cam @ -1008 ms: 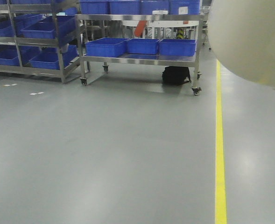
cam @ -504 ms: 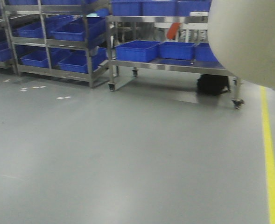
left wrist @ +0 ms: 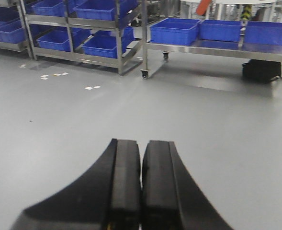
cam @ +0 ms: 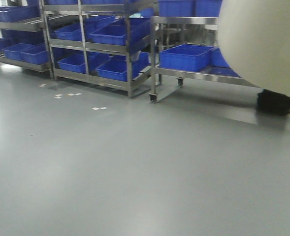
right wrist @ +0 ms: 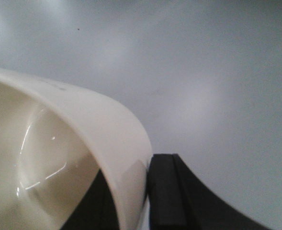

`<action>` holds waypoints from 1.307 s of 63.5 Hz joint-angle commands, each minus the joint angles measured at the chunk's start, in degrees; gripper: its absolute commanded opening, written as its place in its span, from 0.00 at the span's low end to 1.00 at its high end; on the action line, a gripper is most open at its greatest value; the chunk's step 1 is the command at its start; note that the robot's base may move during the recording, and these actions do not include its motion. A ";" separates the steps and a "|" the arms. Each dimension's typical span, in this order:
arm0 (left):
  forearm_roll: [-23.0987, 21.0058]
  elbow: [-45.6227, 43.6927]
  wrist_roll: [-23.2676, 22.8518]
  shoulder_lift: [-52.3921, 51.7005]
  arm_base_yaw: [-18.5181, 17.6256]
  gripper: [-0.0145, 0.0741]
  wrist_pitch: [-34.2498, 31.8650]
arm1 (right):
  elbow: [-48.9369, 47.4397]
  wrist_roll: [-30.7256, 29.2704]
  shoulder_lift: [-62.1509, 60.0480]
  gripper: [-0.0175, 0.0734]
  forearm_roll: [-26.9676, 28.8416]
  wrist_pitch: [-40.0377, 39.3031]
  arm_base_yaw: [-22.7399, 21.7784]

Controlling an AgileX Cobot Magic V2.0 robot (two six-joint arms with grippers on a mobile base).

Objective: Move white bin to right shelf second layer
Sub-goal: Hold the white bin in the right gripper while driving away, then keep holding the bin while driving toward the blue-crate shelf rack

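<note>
The cream-white bin (cam: 263, 44) hangs in the air at the upper right of the front view, hiding part of the steel cart behind it. In the right wrist view my right gripper (right wrist: 133, 191) is shut on the white bin's wall (right wrist: 107, 129), one black finger inside and one outside, above bare grey floor. My left gripper (left wrist: 141, 182) is shut and empty, pointing over the floor. No shelf level with white roller tracks shows clearly.
Steel racks with blue crates (cam: 110, 34) stand at the back left. A wheeled steel cart (cam: 157, 73) holds blue crates (cam: 184, 56); it also shows in the left wrist view (left wrist: 217, 45). A black bag (cam: 277, 103) lies under it. White floor marks (cam: 98, 108).
The whole scene has slid to the right in the front view: racks and cart moved right, the yellow floor line left the frame. The white bin keeps its place at the upper right.
</note>
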 commanded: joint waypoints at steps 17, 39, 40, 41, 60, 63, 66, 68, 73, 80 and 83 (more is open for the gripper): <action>0.02 1.56 -0.26 -0.79 -0.13 0.26 -4.95 | -1.79 -0.09 0.00 0.25 -0.37 -5.47 -0.49; 0.02 1.56 -0.26 -0.79 -0.13 0.26 -4.95 | -1.79 -0.09 0.06 0.25 -0.37 -5.42 -0.49; 0.02 1.56 -0.26 -0.79 -0.13 0.26 -4.95 | -1.79 -0.09 0.06 0.25 -0.37 -5.42 -0.49; 0.02 1.56 -0.26 -0.79 -0.13 0.26 -4.95 | -1.79 -0.09 0.06 0.25 -0.37 -5.42 -0.49; 0.02 1.56 -0.26 -0.79 -0.13 0.26 -4.95 | -1.79 -0.09 0.06 0.25 -0.37 -5.42 -0.49; 0.02 1.56 -0.26 -0.79 -0.13 0.26 -4.95 | -1.79 -0.09 0.06 0.25 -0.37 -5.42 -0.49; 0.02 1.56 -0.26 -0.79 -0.13 0.26 -4.95 | -1.79 -0.09 0.06 0.25 -0.37 -5.42 -0.49; 0.02 1.56 -0.26 -0.79 -0.13 0.26 -4.95 | -1.79 -0.09 0.06 0.25 -0.37 -5.42 -0.49; 0.02 1.56 -0.26 -0.79 -0.13 0.26 -4.95 | -1.79 -0.09 0.06 0.25 -0.37 -5.42 -0.49; 0.02 1.56 -0.26 -0.79 -0.13 0.26 -4.95 | -1.79 -0.09 0.06 0.25 -0.37 -5.42 -0.49; 0.02 1.56 -0.26 -0.79 -0.13 0.26 -4.95 | -1.79 -0.09 0.06 0.25 -0.37 -5.42 -0.49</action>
